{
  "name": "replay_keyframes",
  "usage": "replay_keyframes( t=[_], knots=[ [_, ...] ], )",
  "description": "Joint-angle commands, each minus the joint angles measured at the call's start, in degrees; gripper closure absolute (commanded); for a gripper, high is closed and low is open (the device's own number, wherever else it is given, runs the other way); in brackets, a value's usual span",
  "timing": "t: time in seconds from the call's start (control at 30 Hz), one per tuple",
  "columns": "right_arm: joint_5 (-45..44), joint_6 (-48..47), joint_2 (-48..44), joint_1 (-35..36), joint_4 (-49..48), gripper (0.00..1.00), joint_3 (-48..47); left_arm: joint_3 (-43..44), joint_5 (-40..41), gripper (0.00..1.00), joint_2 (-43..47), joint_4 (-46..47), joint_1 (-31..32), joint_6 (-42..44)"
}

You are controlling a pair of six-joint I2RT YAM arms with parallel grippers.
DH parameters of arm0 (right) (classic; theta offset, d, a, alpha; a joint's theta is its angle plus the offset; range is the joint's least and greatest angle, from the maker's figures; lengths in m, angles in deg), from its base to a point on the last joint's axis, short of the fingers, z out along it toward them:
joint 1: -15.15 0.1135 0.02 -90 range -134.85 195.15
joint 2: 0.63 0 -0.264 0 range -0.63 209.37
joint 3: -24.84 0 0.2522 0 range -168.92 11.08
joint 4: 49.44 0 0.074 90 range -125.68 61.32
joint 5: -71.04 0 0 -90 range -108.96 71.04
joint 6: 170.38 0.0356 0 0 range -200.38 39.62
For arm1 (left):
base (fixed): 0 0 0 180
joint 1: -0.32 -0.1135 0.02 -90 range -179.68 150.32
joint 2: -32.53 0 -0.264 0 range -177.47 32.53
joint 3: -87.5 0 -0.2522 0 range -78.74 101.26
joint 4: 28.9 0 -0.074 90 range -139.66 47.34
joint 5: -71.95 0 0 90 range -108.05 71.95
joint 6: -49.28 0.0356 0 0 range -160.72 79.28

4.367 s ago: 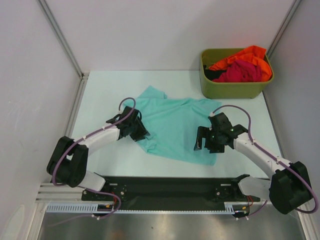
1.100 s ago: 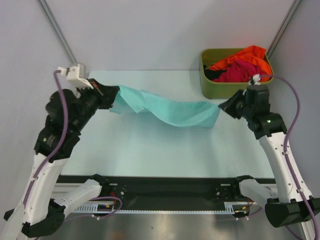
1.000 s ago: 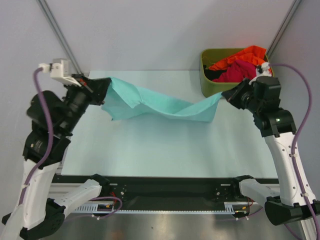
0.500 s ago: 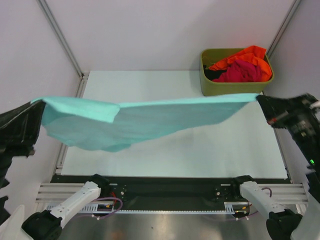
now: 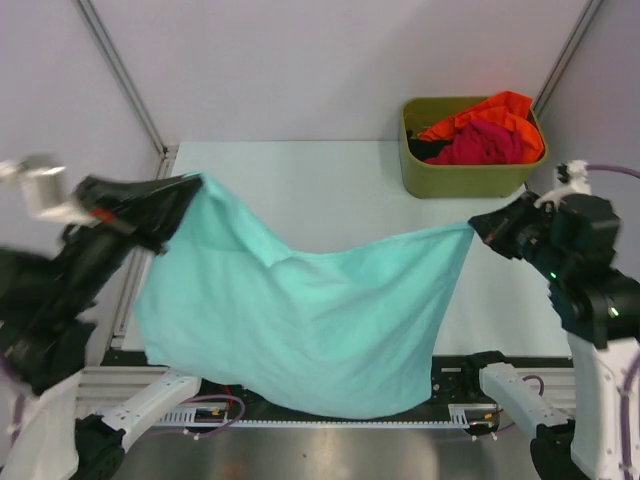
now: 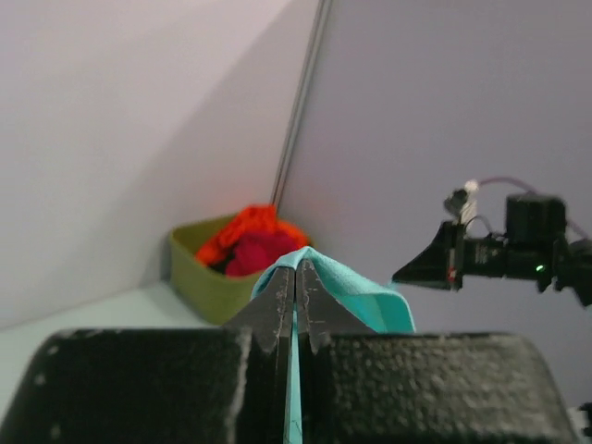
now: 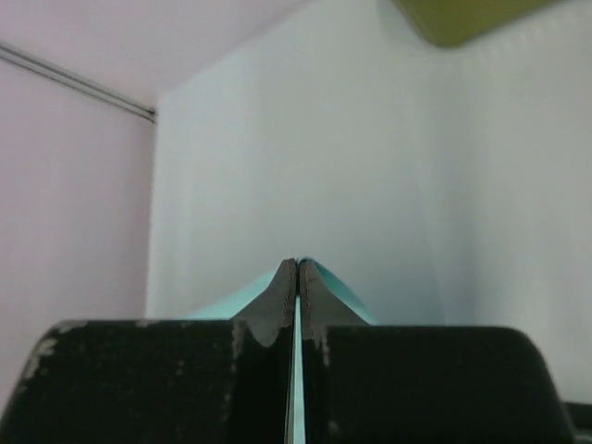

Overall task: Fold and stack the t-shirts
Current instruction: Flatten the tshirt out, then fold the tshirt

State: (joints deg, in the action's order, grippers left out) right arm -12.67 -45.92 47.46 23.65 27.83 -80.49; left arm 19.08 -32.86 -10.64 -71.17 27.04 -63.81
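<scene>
You hold the teal shirt [image 5: 300, 330] mid-frame over the tabletop [image 5: 330, 180]. It sags between left hand [image 5: 188, 187] and right hand [image 5: 479, 228], each clamped on an upper corner. Light, limp cloth; grip at edges.

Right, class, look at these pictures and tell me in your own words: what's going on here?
Two robot arms are holding a teal t-shirt up in the air between them. The left gripper and the right gripper are each pinched shut on an edge of the cloth, which sags in the middle. An orange shirt and a red shirt lie crumpled in the green bin at the far right corner of the table, not yet folded.
</scene>
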Motion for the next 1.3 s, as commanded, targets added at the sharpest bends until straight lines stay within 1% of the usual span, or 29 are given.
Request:
replay_keyframes(
  t=[0.0,0.03,0.07,0.1,0.13,0.17,0.2,0.27,0.3,0.33,0.37,0.4,0.43,0.47,0.5,0.6,0.63,0.73,0.83,1.0,1.1,1.2,1.27],
  knots=[
    [-6.01,-1.67,4.01,-0.14,-10.49,1.00,7.18,-7.89,2.24,1.00,-10.06,5.11,-0.26,6.11],
    [-9.24,-2.11,4.98,-0.32,-12.68,1.00,9.02,-11.30,1.72,1.00,-11.48,7.31,-1.40,7.26],
    [-10.32,-2.37,7.16,-0.49,-16.71,1.00,13.30,-12.99,1.63,1.00,-14.97,9.42,-2.02,8.32],
    [-10.76,-2.46,8.49,-1.97,-18.57,1.00,15.00,-14.75,1.45,1.00,-16.83,14.14,-2.81,9.54],
    [-11.38,-2.38,9.81,-2.77,-22.33,1.00,17.19,-17.81,0.40,1.00,-18.76,16.27,-5.16,9.47],
    [-12.25,-2.38,12.69,-3.39,-24.37,1.00,20.87,-19.23,-0.82,1.00,-23.31,19.34,-6.58,8.95],
    [-14.78,-2.38,14.12,-4.35,-26.22,1.00,22.73,-22.12,-0.75,1.00,-25.27,24.59,-8.07,8.25],
    [-17.35,-2.73,19.72,-5.24,-30.71,1.00,25.29,-24.60,1.44,1.00,-29.75,31.20,-8.61,8.32],
    [-18.14,-3.86,22.10,-5.59,-32.29,1.00,27.13,-24.78,2.06,1.00,-35.43,32.89,-8.61,8.94],
    [-19.54,-4.31,24.30,-6.64,-35.35,1.00,27.58,-23.57,1.80,1.00,-38.44,35.69,-8.96,9.20],
    [-19.82,-4.48,28.85,-7.17,-36.77,1.00,27.67,-22.68,1.19,1.00,-41.26,37.02,-9.14,9.21],
    [-19.38,-5.10,30.72,-7.96,-38.70,1.00,27.85,-21.46,1.10,1.00,-47.11,38.95,-9.66,8.34],
    [-18.94,-5.10,32.66,-9.62,-42.11,1.00,27.59,-20.83,0.84,1.00,-49.52,42.80,-10.10,7.37],
    [-17.63,-4.93,36.50,-10.24,-43.37,1.00,27.06,-20.05,-0.99,1.00,-52.33,44.40,-10.63,5.27],
    [-17.19,-4.75,38.02,-10.86,-45.29,1.00,25.75,-17.95,-1.45,1.00,-56.62,45.64,-11.25,4.47],
    [-15.70,-5.54,44.16,-10.95,-46.28,1.00,23.11,-14.60,-1.89,0.99,-61.75,46.88,-11.86,2.36],
    [-15.08,-6.50,45.23,-10.95,-46.37,1.00,21.62,-14.15,-1.80,1.00,-64.03,47.23,-11.95,2.00],
    [-13.93,-7.91,47.43,-11.04,-47.06,1.00,20.12,-13.27,-1.10,1.00,-66.94,47.76,-12.74,1.21],
    [-12.18,-9.14,48.14,-11.13,-50.22,1.00,20.47,-13.53,-1.89,1.00,-68.18,49.43,-14.59,-0.99],
    [-10.68,-9.93,51.22,-11.22,-49.18,1.00,17.57,-11.79,-2.50,1.00,-70.11,49.87,-17.40,-2.57],
    [-10.16,-10.11,51.92,-11.39,-49.09,1.00,16.95,-8.71,-5.14,0.99,-71.78,48.21,-18.10,-2.75],
    [-7.53,-9.85,52.80,-11.39,-46.81,1.00,15.20,-8.87,-6.98,1.00,-70.91,46.89,-18.19,-3.80],
    [-5.42,-9.41,52.63,-11.39,-44.18,1.00,15.10,-9.05,-8.13,1.00,-70.38,43.64,-18.19,-4.50]
  ],
)
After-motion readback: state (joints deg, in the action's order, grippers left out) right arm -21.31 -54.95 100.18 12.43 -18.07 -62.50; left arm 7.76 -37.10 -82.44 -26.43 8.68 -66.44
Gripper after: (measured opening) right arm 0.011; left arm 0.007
